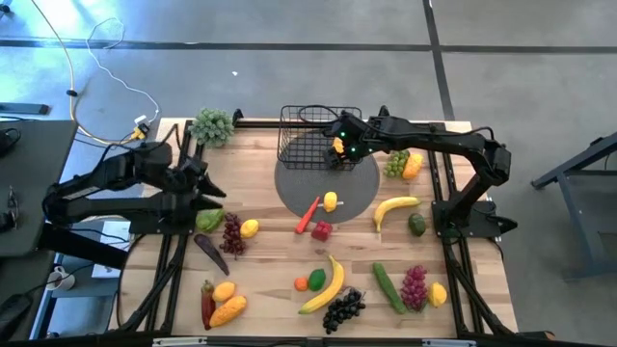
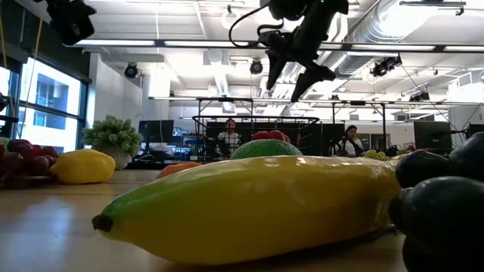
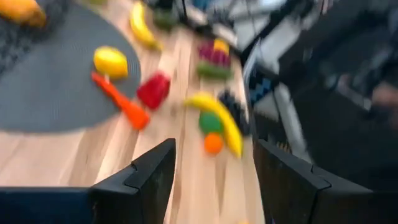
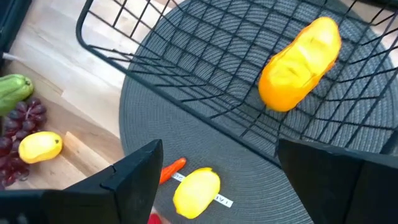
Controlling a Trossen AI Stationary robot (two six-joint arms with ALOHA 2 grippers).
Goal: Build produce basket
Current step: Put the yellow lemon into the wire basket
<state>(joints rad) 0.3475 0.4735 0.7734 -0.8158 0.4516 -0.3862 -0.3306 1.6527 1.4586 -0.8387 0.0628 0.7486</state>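
Pale wood table (image 1: 270,289) strewn with produce (image 1: 325,285), right tool (image 1: 339,154) open above basket (image 1: 304,135), left tool (image 3: 211,180) open.

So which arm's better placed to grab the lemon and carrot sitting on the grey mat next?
Right, probably. The right gripper hangs open over the basket, beside the lemon and carrot on the mat. The left gripper is open too but farther off, near the table's left side.
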